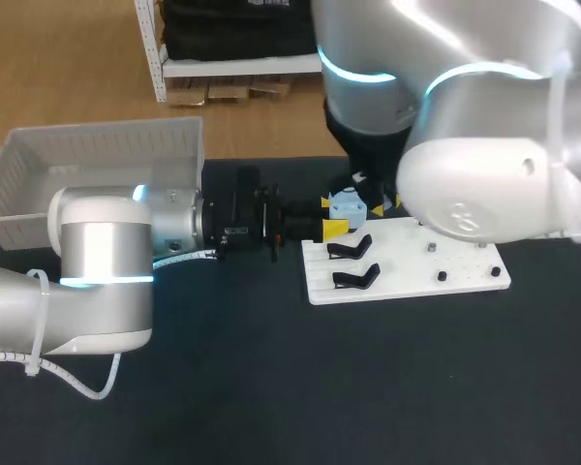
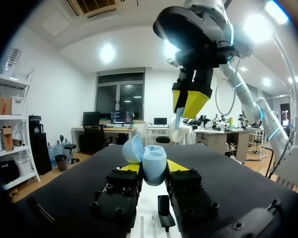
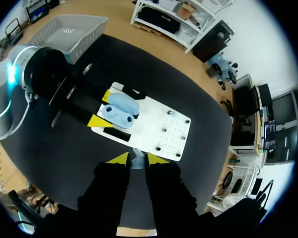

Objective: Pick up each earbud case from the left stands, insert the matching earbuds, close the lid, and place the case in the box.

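I am holding the left gripper [image 2: 152, 167] level above the black table [image 1: 271, 387], at the left edge of the white board [image 1: 412, 254]. Its two fingers are pinching the light blue earbud case [image 2: 149, 162] from both sides. The case is sitting upright between the yellow tips, with its lid hinged open.

I am holding the right gripper [image 3: 137, 158] directly above the case, pointing down and not touching it. Its fingers are drawn close together and are gripping a small pale blue earbud [image 3: 135, 162] between the tips.

Two black stands [image 1: 353, 248] are sitting on the left part of the board, just beside the left gripper. A few small black pegs [image 1: 443, 277] are sitting on the right part of the board.

The white box [image 1: 107, 145] is sitting at the far left corner of the table, behind the left arm and well apart from the case.
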Motion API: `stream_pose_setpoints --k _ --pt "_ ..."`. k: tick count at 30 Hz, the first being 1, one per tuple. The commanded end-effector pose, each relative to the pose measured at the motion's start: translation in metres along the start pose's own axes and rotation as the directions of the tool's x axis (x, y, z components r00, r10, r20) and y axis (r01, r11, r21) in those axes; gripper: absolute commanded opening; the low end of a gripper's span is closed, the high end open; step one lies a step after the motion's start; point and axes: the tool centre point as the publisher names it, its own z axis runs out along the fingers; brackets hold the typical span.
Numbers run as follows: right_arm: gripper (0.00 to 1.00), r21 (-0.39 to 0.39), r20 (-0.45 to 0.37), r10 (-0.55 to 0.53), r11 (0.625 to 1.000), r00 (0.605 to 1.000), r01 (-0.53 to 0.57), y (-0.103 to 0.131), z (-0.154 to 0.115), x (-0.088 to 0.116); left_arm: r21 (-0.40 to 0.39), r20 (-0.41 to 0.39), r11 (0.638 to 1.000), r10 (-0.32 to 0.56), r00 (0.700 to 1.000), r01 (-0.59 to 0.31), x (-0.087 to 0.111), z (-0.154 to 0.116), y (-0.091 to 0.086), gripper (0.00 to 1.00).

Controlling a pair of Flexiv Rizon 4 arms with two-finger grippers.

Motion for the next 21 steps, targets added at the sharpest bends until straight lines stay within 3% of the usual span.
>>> stream_pose_setpoints --k 1,10,13,15,17,21 --pt "0.0 0.004 -0.004 0.003 1.0 1.0 -0.003 0.002 0.001 -0.003 -0.006 0.006 1.0 0.005 1.0 -0.005 0.001 0.0 -0.002 0.0" --pt "0.0 0.025 -0.006 0.015 1.0 1.0 -0.015 0.006 -0.003 -0.004 -0.006 0.006 1.0 0.005 1.0 -0.005 0.001 0.0 -0.002 0.0" --pt "0.0 0.11 -0.021 0.172 0.979 0.985 -0.169 0.017 -0.012 -0.014 -0.006 0.006 1.0 0.005 1.0 -0.005 0.001 0.0 -0.002 0.0" --pt "0.0 0.113 -0.062 0.327 0.941 0.943 -0.319 0.021 -0.017 -0.022 -0.006 0.006 1.0 0.005 1.0 -0.005 0.001 0.0 -0.002 0.0" --pt "0.0 0.082 -0.129 0.473 0.881 0.872 -0.466 0.022 -0.02 -0.028 -0.006 0.006 1.0 0.005 1.0 -0.005 0.001 0.0 -0.002 0.0" --pt "0.0 0.069 -0.163 0.596 0.802 0.786 -0.594 0.015 -0.017 -0.033 -0.006 0.006 1.0 0.005 1.0 -0.005 0.001 0.0 -0.002 0.0"
